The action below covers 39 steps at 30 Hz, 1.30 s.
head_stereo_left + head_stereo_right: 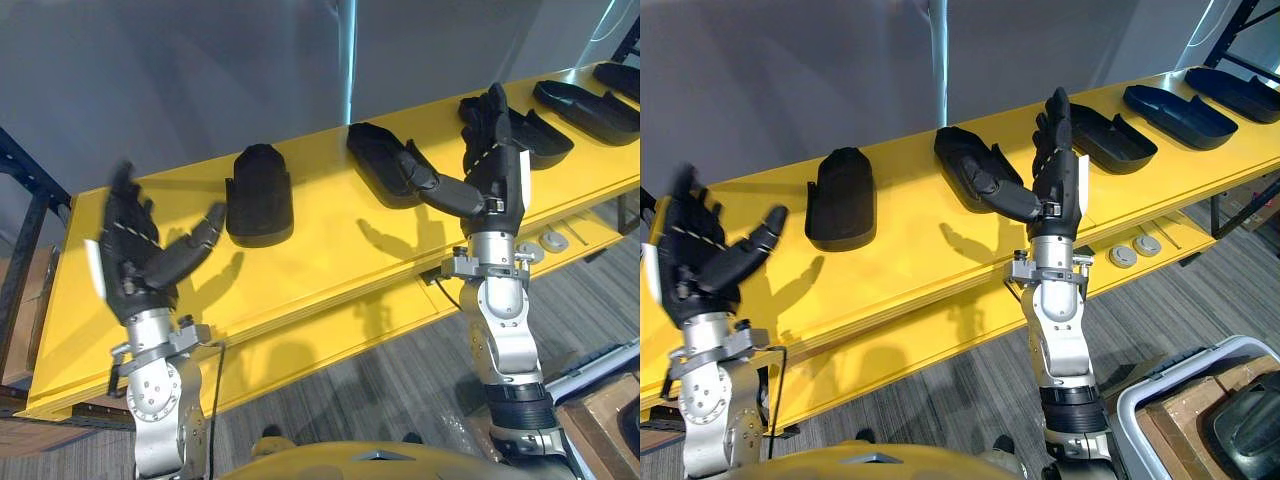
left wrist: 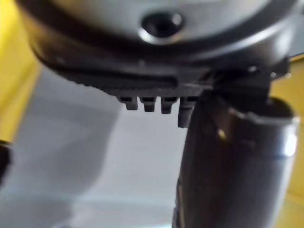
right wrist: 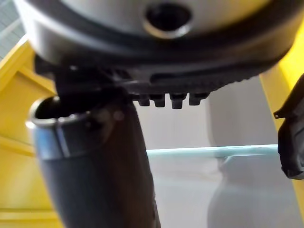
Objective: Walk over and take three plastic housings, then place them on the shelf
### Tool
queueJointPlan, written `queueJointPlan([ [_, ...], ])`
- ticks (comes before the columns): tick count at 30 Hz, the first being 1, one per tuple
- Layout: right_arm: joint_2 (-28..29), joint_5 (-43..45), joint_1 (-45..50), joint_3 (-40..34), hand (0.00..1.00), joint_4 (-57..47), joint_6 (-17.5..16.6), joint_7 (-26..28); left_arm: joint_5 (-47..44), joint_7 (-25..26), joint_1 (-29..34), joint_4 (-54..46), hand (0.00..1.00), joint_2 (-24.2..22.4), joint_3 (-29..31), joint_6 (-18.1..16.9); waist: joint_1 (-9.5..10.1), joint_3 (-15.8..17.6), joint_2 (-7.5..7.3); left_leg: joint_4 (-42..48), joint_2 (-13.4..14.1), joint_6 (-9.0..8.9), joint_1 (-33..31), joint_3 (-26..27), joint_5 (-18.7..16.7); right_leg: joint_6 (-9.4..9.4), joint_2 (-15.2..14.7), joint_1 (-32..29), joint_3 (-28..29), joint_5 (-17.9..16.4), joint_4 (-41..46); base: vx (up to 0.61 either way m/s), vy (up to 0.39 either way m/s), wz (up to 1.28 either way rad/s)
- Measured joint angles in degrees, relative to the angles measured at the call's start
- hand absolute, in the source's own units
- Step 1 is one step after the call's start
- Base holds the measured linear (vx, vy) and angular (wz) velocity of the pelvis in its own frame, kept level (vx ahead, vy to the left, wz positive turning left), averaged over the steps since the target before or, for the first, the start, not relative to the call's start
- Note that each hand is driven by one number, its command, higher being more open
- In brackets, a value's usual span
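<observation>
Several black plastic housings lie in a row along the yellow shelf (image 1: 330, 250): one stands at the left (image 1: 260, 195), one lies in the middle (image 1: 380, 158), and more run off to the right (image 1: 585, 108). My left hand (image 1: 140, 255) is raised in front of the shelf's left end, fingers spread, holding nothing. My right hand (image 1: 490, 160) is raised upright between the middle housing and the one behind it (image 1: 1110, 137), open and empty, thumb pointing toward the middle housing. Each wrist view shows straight fingers and an empty palm.
A lower yellow ledge runs in front of the shelf, with two round metal discs (image 1: 1135, 250) on it. At the lower right stands a grey bin (image 1: 1160, 400) with another dark housing (image 1: 1250, 420) inside. Grey carpet lies below.
</observation>
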Motion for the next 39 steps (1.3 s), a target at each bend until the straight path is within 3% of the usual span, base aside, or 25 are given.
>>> queueJointPlan([
  [3,0.0,0.0,1.5,0.0,1.0,0.0,0.4,0.7,0.0,-3.0,-2.4,-3.2,1.0,0.1,-4.7,-3.5,-0.28,-0.1,0.18,0.0,0.0,0.05,0.3,0.4,0.0,0.02,0.0,-0.1,0.4,0.0,0.2,-0.01,0.007,-0.06],
  [9,0.0,0.2,8.0,-2.2,1.0,0.0,3.9,3.7,-0.9,-7.7,-3.7,-0.8,1.0,2.4,-11.3,-3.1,-2.9,-0.1,0.31,0.0,0.1,-0.12,1.4,5.1,-0.6,-0.15,0.6,-2.9,5.4,0.7,0.3,-0.01,0.006,-0.41],
  [13,0.7,3.5,14.3,-5.3,1.0,-0.1,4.0,7.9,2.3,-0.3,-4.4,4.9,1.0,2.4,-12.2,1.5,-5.69,0.1,0.39,1.7,0.3,-0.42,2.3,8.4,-2.5,-0.26,1.1,-3.7,8.4,1.0,0.2,0.01,-0.004,-0.43],
  [17,2.5,5.3,15.9,-5.2,1.0,-0.1,3.7,11.4,4.3,5.2,-5.3,7.3,1.0,2.2,-12.0,4.5,-5.73,0.5,0.24,3.0,0.3,-0.34,1.7,9.3,-3.4,-0.21,1.1,-4.0,9.1,1.8,-0.9,0.01,-0.004,-0.15],
  [20,2.4,5.2,14.8,0.0,1.0,-0.1,2.0,14.8,4.5,7.4,-5.2,7.3,1.0,2.0,-10.1,5.6,-5.02,0.7,0.15,3.2,0.3,-0.27,0.4,7.6,-3.4,-0.18,1.0,-4.0,7.8,1.9,-1.0,0.01,0.0,0.26],
  [24,1.5,4.3,8.7,7.8,1.0,0.0,-0.8,17.5,4.5,9.7,-5.0,7.2,1.0,1.1,-3.2,6.2,-2.03,1.6,-0.04,3.9,0.2,-0.09,-1.4,3.7,-3.3,-0.16,0.4,-2.3,4.1,1.8,-1.7,0.01,0.002,0.45],
  [30,1.7,3.9,0.3,11.0,1.0,5.0,-1.6,16.4,4.6,12.3,-0.6,4.9,1.0,-0.3,3.1,8.0,2.38,2.1,-0.95,4.0,-0.7,0.43,-2.8,-2.2,-2.7,-0.1,-0.5,0.7,-1.4,1.1,-1.9,0.01,0.013,0.52],
  [35,1.7,2.8,-0.1,12.3,1.0,6.7,0.0,15.1,4.7,13.3,3.3,4.8,1.0,-1.1,6.0,9.2,3.09,2.3,-1.36,3.9,-1.4,0.77,-3.8,-4.4,-2.2,0.31,-1.3,1.4,-3.5,0.5,-1.8,-0.01,0.024,0.21],
  [39,1.5,2.8,-0.1,12.3,1.0,7.0,0.1,14.7,-0.5,7.6,4.1,4.9,1.0,-1.3,5.1,10.8,3.06,2.4,-1.47,3.8,-1.4,0.74,-4.2,-4.6,-2.0,0.27,-1.3,1.0,-3.8,0.4,-1.7,-0.01,0.004,0.03],
])
